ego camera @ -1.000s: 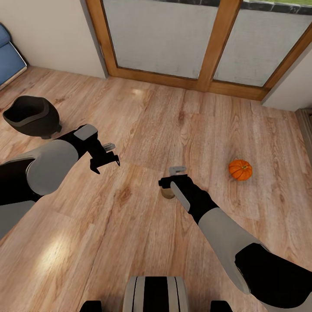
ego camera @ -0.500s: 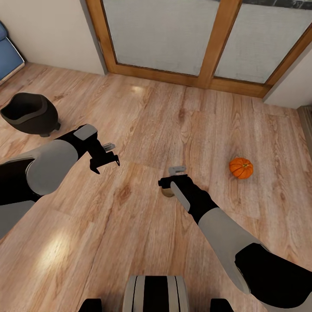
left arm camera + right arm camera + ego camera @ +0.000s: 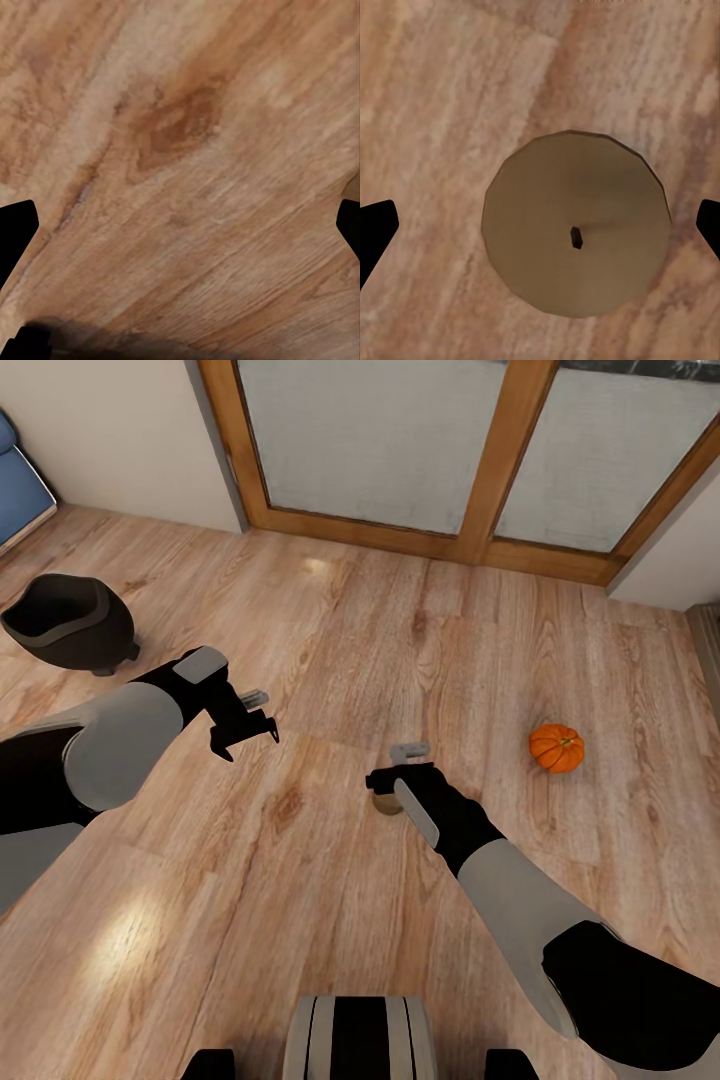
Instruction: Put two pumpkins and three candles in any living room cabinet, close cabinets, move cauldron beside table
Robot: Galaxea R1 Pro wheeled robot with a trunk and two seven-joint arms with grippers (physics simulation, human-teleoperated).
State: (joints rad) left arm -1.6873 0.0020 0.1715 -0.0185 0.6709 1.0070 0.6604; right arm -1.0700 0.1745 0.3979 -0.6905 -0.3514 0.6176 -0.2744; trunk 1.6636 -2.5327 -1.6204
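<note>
Wood-plank floor, right tool wide open above candle.

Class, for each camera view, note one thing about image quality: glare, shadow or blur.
Head view: a pale glare patch lies on the light wood-plank floor; the small orange ribbed pumpkin looks sharp. Left wrist view: floor grain is soft, with a dark shadow band along one edge. Right wrist view: the round grey-tan candle top and the floor around it are blurred, its dark wick still readable.

Head cam high; wrist cams floor-close.
</note>
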